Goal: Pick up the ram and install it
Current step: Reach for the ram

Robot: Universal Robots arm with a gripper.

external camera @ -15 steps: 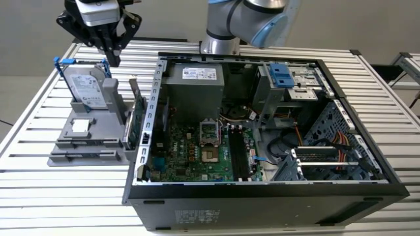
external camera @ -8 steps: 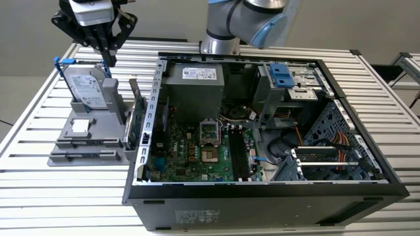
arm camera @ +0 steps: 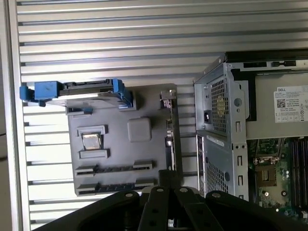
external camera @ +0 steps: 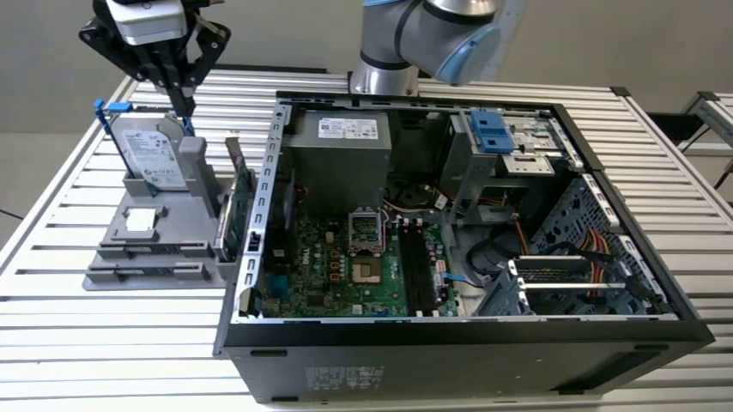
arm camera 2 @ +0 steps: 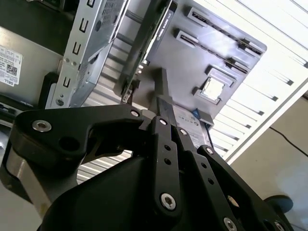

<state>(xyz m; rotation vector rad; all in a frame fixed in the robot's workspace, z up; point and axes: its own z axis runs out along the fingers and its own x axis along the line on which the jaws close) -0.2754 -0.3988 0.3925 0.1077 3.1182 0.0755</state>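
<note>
Gripper (external camera: 184,110): hung fingers-down over the back end of the grey fixture (external camera: 181,227), just above the upright hard drive (external camera: 153,154); fingers looked drawn together, with nothing seen between them

Ram (arm camera: 115,186): appeared to stand on edge in the fixture's outermost slot, at the end farthest from the hard drive; not touched by the gripper; which of the two slots held it was hard to be sure of

Direction from tool: ram lay beyond the processor chip (external camera: 140,221) from the gripper, toward the fixture's front edge in the exterior view; well apart from the fingertips and lower

Long axis: ran across the fixture, parallel to the hard drive's broad face; roughly left to right in the exterior view

Destination: black motherboard slots (external camera: 414,270) inside the open computer case (external camera: 458,348), off to the exterior view's right; their length ran crosswise to the ram's

Between them: upright green expansion card (external camera: 235,210) and the case's side wall stood between fixture and motherboard

Progress, by judgement: pick not yet made; slots looked unfilled
</note>
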